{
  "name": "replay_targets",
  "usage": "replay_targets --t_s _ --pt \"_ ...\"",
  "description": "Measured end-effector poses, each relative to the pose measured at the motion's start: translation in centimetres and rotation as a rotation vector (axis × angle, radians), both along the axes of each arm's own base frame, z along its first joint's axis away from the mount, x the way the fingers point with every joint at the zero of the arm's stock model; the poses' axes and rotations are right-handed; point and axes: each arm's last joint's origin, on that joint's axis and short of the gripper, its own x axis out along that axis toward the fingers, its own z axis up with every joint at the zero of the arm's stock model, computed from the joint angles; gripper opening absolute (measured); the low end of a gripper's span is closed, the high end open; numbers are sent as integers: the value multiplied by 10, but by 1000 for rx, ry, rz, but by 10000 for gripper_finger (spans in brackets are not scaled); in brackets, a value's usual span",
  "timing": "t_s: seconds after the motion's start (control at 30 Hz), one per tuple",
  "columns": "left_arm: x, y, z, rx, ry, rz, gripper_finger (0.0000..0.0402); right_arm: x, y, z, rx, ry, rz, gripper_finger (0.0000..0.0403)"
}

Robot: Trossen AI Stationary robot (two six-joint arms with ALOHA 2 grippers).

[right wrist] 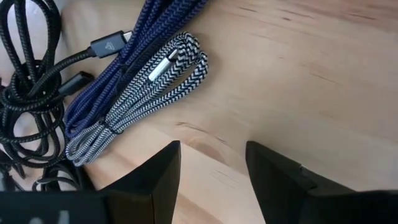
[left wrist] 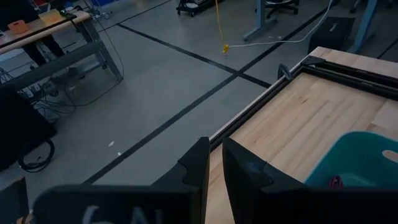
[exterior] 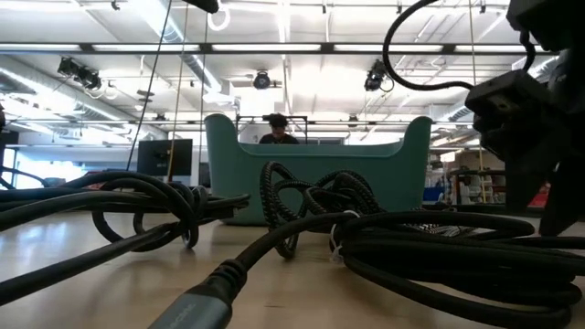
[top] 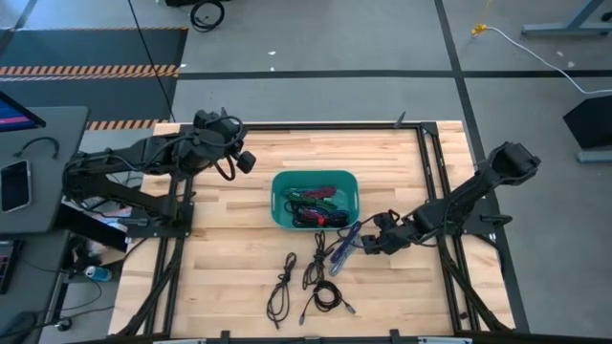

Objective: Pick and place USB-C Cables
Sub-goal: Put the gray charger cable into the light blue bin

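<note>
The teal bin (top: 314,199) stands mid-table and holds several coloured USB-C cables (top: 316,205). On the wood in front of it lie a blue bundle (right wrist: 137,50), a black-and-white braided bundle (right wrist: 140,93) against the blue one's side, and black cables (right wrist: 28,81) (top: 304,282). My right gripper (right wrist: 211,165) (top: 368,241) is open and low over bare wood, just to the right of the blue and braided bundles, touching nothing. My left gripper (left wrist: 214,171) (top: 244,161) is held high beyond the bin's far left corner, its fingers all but together and empty.
The bin (exterior: 315,169) rises behind the black cables (exterior: 302,210) in the low view. A black metal frame (top: 435,182) runs along the table's edges. Bare wood lies to the right of the cables (right wrist: 298,68) and on the left of the table (top: 220,258).
</note>
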Motion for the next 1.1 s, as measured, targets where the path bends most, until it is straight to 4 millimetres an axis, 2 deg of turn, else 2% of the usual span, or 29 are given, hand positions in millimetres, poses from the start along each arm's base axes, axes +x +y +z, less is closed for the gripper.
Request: replay_targets --t_s 0.2,0.57,1.1 --pt "0 0 0 0 1 0 50 5 -6 -1 2 -10 -1 191" --pt "0 0 0 4 7 -3 50 19 -15 5 -71 -154 24 190" --pt "0 0 0 3 8 -3 50 21 -25 0 -108 -111 22 190"
